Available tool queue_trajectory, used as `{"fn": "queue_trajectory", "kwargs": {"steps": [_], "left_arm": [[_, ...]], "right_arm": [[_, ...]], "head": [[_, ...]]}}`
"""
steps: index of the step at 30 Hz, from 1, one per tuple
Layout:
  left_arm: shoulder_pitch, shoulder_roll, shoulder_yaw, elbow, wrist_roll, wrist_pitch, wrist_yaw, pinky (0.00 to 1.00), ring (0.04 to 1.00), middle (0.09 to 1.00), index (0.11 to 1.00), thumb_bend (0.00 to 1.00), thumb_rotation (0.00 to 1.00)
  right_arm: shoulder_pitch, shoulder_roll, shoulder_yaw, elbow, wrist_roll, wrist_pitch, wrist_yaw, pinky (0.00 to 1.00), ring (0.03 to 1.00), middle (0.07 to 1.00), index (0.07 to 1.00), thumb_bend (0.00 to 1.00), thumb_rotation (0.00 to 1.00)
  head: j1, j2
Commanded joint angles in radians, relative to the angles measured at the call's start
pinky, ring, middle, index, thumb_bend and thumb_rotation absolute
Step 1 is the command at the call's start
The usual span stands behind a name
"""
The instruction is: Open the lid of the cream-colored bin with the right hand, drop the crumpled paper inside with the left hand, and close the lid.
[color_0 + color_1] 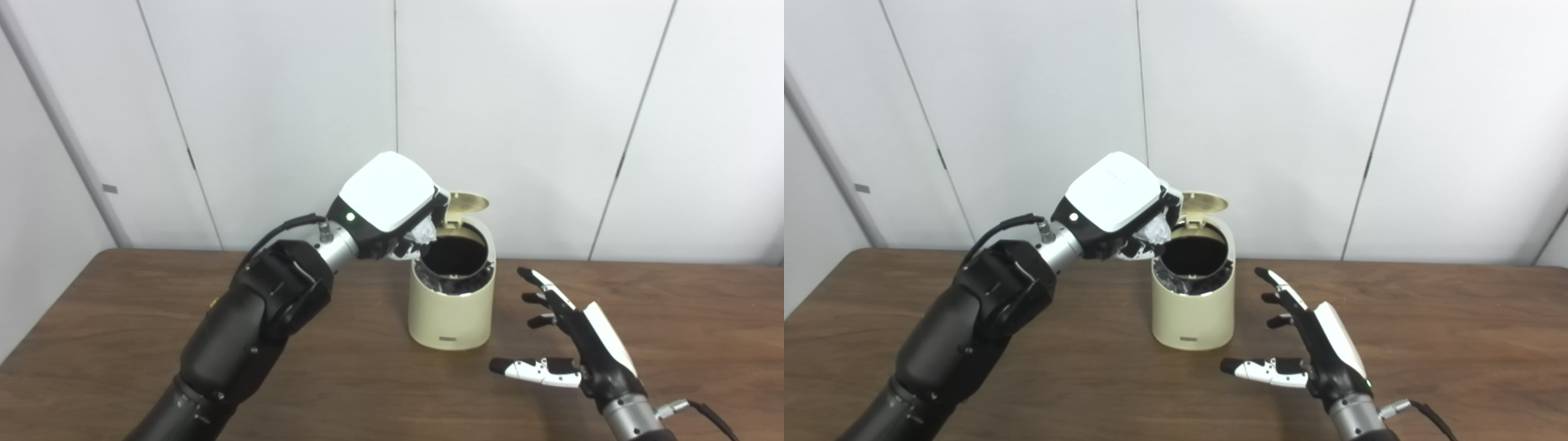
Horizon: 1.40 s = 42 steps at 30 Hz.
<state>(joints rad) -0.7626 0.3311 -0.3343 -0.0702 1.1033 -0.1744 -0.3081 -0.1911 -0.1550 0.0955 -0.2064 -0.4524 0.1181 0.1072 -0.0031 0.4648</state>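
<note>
The cream-colored bin (451,317) stands on the wooden table with its lid (467,203) flipped up at the back and its dark inside showing. My left hand (392,202) hovers over the bin's left rim, palm down, shut on the crumpled paper (422,234), which peeks out white under the fingers. My right hand (566,343) hovers to the right of the bin, near the table's front, open with fingers spread and holding nothing. It stays apart from the bin.
The brown table (122,318) stretches wide to both sides of the bin. White wall panels (520,92) stand close behind it. A cable (704,411) trails from my right wrist.
</note>
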Motion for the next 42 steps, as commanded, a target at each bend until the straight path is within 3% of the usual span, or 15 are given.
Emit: {"fn": "queue_trajectory", "kwargs": {"steps": [1,8,14,21,34,42], "left_arm": [[-0.065,0.0,0.004,0.001,0.007,0.0,0.046,0.3,0.308,0.471,0.481,0.53,0.0],[-0.075,-0.02,-0.013,0.032,0.002,0.003,0.06,0.32,0.342,0.471,0.481,0.53,0.0],[-0.08,-0.039,-0.03,0.089,0.003,-0.005,0.113,0.27,0.299,0.471,0.482,0.53,0.0],[-0.096,-0.048,-0.066,0.179,0.022,-0.009,0.166,0.32,0.344,0.471,0.482,0.53,0.0],[-0.114,-0.034,-0.131,0.295,0.091,0.014,0.25,0.24,0.306,0.471,0.482,0.53,0.0],[-0.119,-0.047,-0.131,0.354,0.05,0.005,0.328,0.22,0.295,0.471,0.482,0.53,0.0]], "right_arm": [[-0.025,0.002,-0.009,-0.033,0.0,-0.017,-0.031,0.67,0.839,0.926,0.899,0.8,0.33],[-0.021,0.003,-0.01,-0.042,-0.001,-0.012,-0.035,0.71,0.841,0.92,0.894,0.79,0.31],[-0.019,0.0,-0.012,-0.041,0.002,-0.027,-0.042,0.71,0.843,0.916,0.889,0.79,0.3],[-0.017,0.001,-0.013,-0.049,0.001,-0.022,-0.049,0.73,0.845,0.915,0.884,0.78,0.29],[-0.003,-0.005,-0.014,-0.05,0.006,-0.026,-0.054,0.73,0.842,0.924,0.895,0.79,0.32],[0.002,0.0,-0.012,-0.067,0.007,-0.012,-0.048,0.74,0.844,0.92,0.892,0.78,0.32]], "head": [[-0.001,0.001],[-0.017,0.003],[-0.022,0.002],[-0.029,0.005],[-0.034,0.008],[-0.034,0.01]]}}
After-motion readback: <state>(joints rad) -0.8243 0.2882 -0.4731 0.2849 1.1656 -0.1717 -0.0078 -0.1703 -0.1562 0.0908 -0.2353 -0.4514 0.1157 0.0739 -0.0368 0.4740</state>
